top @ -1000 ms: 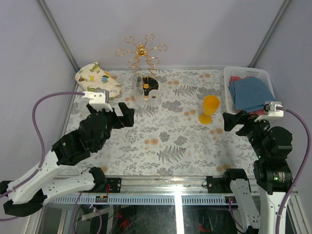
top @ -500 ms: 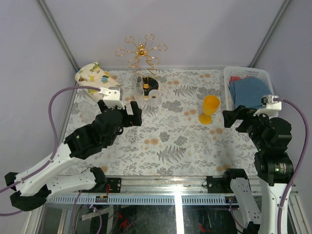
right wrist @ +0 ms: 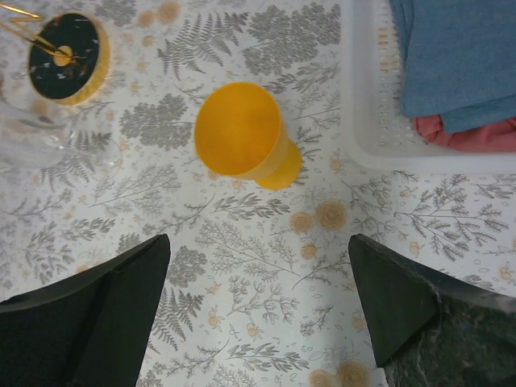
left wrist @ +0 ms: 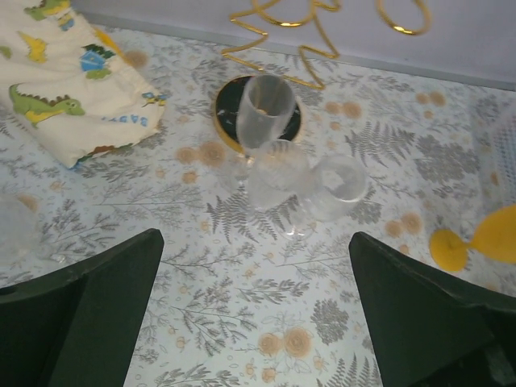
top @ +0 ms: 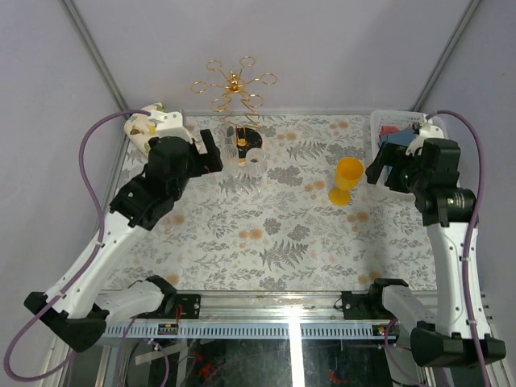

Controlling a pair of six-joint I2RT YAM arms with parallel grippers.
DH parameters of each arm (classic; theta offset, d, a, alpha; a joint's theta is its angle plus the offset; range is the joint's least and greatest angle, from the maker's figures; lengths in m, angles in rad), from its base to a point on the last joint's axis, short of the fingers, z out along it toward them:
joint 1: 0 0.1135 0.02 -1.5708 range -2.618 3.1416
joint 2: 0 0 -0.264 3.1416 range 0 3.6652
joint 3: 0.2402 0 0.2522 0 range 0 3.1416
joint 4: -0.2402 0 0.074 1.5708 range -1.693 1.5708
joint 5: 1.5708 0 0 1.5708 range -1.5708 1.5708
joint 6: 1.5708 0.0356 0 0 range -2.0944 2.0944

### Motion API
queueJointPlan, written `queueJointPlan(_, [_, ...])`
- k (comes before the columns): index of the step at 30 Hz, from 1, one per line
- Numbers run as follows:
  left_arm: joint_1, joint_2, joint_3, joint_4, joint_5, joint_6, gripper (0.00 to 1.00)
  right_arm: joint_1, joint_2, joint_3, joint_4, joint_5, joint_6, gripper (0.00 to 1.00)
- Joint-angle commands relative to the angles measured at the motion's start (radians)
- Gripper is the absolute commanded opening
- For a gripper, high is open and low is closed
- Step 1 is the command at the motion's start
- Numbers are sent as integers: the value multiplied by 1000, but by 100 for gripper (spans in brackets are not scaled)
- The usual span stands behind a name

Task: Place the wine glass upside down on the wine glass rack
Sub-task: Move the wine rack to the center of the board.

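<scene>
Both arms are up over the floral table [top: 274, 234], and neither has anything in hand. The left gripper [left wrist: 254, 242] hangs with its jaws spread wide, nothing between them but patterned tabletop. Right ahead of it is the cluster of clear wine glasses [left wrist: 278, 173]: three of them packed close together, the tallest at the back with its mouth upward.

Behind them is the wine glass rack [top: 234, 85], at the far edge of the table, left of centre. Its gold looped arms fan out from the central pole, and its round black base [left wrist: 230, 101] sits just behind the tallest glass. No glass hangs on the rack that I can see. One more clear glass [left wrist: 16, 230] sits well apart at the left edge of the wrist view, too blurred to say more.

A dinosaur-print cloth [left wrist: 72, 89] lies bunched in the far left corner, beside the rack's base.

Over on the right, the right gripper [right wrist: 258, 242] is released too, its jaws wide and empty, hovering above a yellow goblet [right wrist: 239, 129] that stands upright on the table. Just beyond it is a white basket [right wrist: 363, 121] in the far right corner, holding a folded blue cloth [right wrist: 459, 56] with a red cloth [right wrist: 468, 133] peeking out beneath.
</scene>
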Motion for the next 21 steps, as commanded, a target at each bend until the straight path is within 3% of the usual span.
queueJointPlan(1, [147,32,29,42,154,12,100,-6,84,96,-45,122,-7,99])
queueJointPlan(4, [240,54,33,32,180,8,100,-6,132,119,-37,121,0,100])
queueJointPlan(8, [347,64,16,40,217,5,100,-7,202,178,-35,-34,1,99])
queueJointPlan(13, [398,43,-25,87,230,10,100,3,250,202,70,-220,65,100])
queueJointPlan(21, [422,37,-61,144,232,-3,100,158,365,333,190,-85,93,100])
